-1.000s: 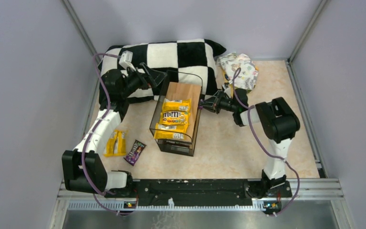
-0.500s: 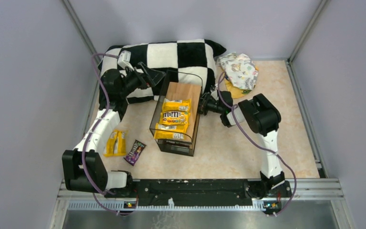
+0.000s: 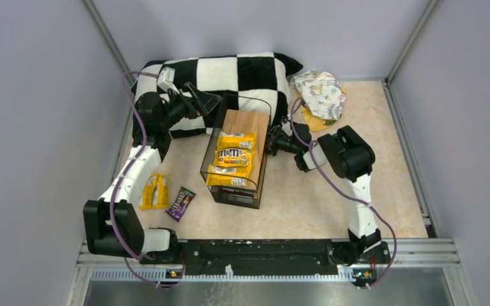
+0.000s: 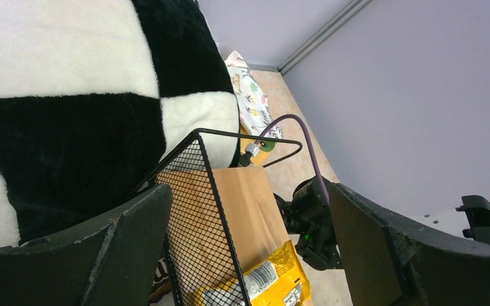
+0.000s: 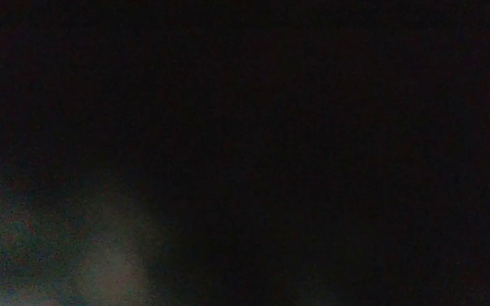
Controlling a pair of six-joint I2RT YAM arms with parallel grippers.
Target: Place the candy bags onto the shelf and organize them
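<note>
Both arms flank the shelf (image 3: pixel 247 120) mid-table, with 3 yellow candy bags (image 3: pixel 233 157) lined along its board.
The left gripper (image 3: pixel 212 102) reaches in high from the left edge, fingers spread wide astride the rack's far corner wire and grasping nothing, probably to steady it. The right gripper (image 3: pixel 272 141) is at the opposite side, and its grip cannot be told. 2 yellow bags (image 3: pixel 155 191) and 1 purple bag (image 3: pixel 180 203) wait near the left edge.

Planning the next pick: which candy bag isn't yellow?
The dark purple bag on the table, just right of the two loose yellow bags; the three bags on the shelf are yellow too.
</note>
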